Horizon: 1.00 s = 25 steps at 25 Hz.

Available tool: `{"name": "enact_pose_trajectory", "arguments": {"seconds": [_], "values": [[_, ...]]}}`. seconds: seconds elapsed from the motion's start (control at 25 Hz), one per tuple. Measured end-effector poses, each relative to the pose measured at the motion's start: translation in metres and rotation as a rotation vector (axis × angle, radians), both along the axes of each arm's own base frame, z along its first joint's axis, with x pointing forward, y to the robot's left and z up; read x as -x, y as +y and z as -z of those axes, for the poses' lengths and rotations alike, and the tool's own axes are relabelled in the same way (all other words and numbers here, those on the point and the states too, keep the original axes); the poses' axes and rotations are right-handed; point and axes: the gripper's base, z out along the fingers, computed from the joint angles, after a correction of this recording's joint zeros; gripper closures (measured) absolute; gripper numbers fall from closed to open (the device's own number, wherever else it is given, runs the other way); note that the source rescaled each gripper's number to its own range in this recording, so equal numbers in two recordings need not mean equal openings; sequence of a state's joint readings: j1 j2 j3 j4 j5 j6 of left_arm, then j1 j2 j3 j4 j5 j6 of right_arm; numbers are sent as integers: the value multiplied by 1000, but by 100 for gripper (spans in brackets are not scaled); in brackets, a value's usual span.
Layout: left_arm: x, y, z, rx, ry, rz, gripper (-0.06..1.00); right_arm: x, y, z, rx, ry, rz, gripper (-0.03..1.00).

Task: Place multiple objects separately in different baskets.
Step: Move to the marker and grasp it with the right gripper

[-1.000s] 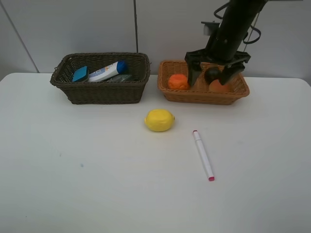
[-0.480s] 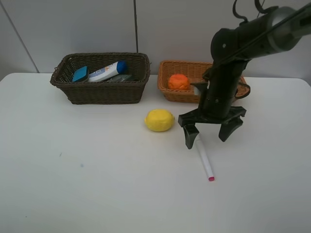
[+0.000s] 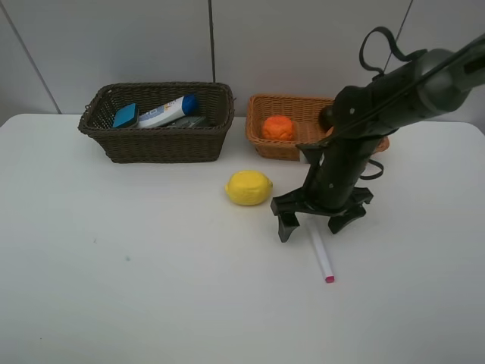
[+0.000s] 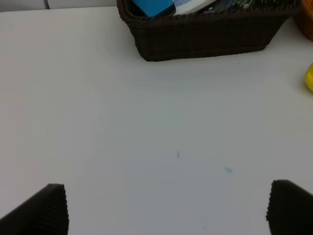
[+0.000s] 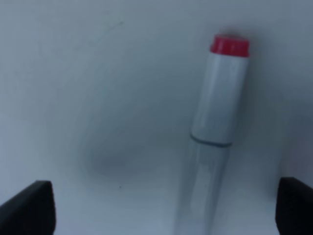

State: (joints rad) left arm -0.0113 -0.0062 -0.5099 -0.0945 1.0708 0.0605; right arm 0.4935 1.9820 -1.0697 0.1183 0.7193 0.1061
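Our right claw (image 3: 311, 226) is wide over the marker (image 3: 323, 260); it looks light, hard and slippery, so we pinch its middle.

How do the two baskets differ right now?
The dark brown basket is deeper and holds the blue-capped tube and blue eraser; the orange-tan basket is shallower and shows an orange. The right arm partly hides the orange-tan basket, not the dark brown one. Both are rectangular woven wicker.

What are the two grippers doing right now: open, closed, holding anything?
Left gripper: open, holding nothing.
Right gripper: open, holding nothing, down over the white pink-tipped marker.
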Motion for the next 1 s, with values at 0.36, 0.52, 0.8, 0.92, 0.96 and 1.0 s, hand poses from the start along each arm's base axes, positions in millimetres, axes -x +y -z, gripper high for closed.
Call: {"name": "enact_pose_trajectory", "arguments": {"seconds": [0.36,0.52,0.8,0.92,0.96,1.0], "values": [[0,0,0,0,0,0,-6,2,-2,6,-6,-33,0,23],[0,0,0,0,0,0,-6,2,-3,6,1,-37,-9,68],[0,0,0,0,0,0,-6,2,-5,3,23,-47,-39,97],[0,0,0,0,0,0,-6,3,-7,-14,19,-82,-54,97],[0,0,0,0,0,0,-6,2,-7,-24,10,-110,-58,97],[0,0,0,0,0,0,-6,1,-7,-37,-3,-140,-59,97]]}}
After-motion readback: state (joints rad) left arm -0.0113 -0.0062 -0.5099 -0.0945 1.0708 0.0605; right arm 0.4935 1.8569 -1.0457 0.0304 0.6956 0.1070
